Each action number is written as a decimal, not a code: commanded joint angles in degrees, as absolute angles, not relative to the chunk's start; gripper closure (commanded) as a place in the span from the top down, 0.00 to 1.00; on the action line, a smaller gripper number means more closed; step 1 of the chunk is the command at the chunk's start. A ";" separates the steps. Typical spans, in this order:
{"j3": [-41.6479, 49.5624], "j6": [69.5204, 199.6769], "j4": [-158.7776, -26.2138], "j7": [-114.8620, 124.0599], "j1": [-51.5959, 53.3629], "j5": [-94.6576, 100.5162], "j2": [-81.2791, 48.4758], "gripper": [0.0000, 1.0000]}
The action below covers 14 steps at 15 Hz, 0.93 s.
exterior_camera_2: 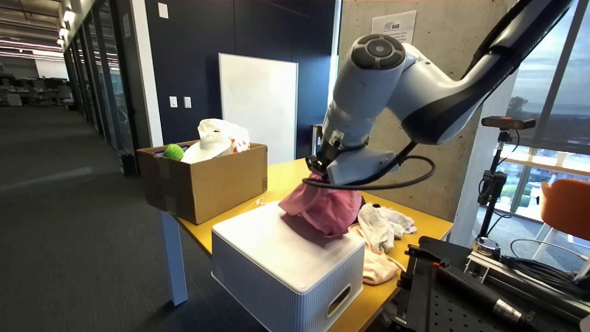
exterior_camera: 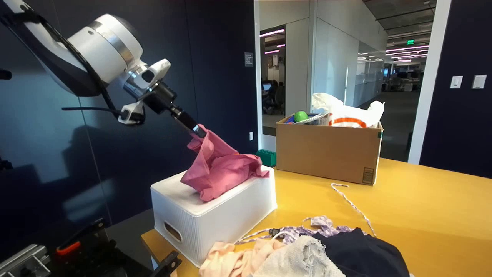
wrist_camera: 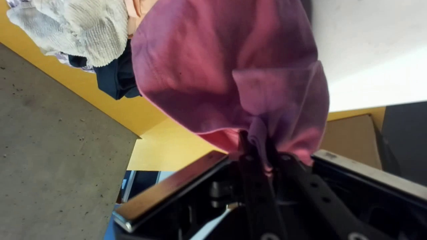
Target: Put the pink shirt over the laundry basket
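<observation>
- Wrist view: the claw [wrist_camera: 259, 145] is clamped on the pink shirt [wrist_camera: 206, 66], a fold of cloth squeezed between its two dark halves.
- In both exterior views the gripped part of the pink shirt is raised, while its lower folds lie bunched on the flat top of the laundry basket [exterior_camera: 238, 215], by a long edge.
- The laundry basket, white, boxy and ribbed along its sides, stands on the yellow counter [exterior_camera: 423, 200], close to the edge; part of its top shows beside the cloth.
- Heaped just beside the laundry basket: peach cloth [exterior_camera: 238, 257], rough grey-white cloth [exterior_camera: 303, 257], navy cloth [exterior_camera: 365, 250] and purple-and-white cloth [exterior_camera: 326, 230].
- A pale twisted cord [exterior_camera: 355, 207] lies on the counter, between the navy cloth and an open cardboard box [exterior_camera: 326, 154].
- The cardboard box, apart from the laundry basket, holds a green ball [exterior_camera: 300, 116] and a white bag [exterior_camera: 353, 112] with an orange marking.
- In an exterior view a whiteboard [exterior_camera_2: 259, 106] stands upright beyond the counter.
</observation>
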State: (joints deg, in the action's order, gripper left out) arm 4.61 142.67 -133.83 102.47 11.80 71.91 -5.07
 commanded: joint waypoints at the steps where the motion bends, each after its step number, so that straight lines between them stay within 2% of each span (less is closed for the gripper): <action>1: 2.28 141.74 -134.22 109.74 7.59 74.32 -0.35 0.01; 9: 1.61 137.31 -131.50 115.44 3.74 76.02 -0.11 0.01; 14: -0.42 135.79 -125.85 114.55 4.85 76.32 -6.41 0.01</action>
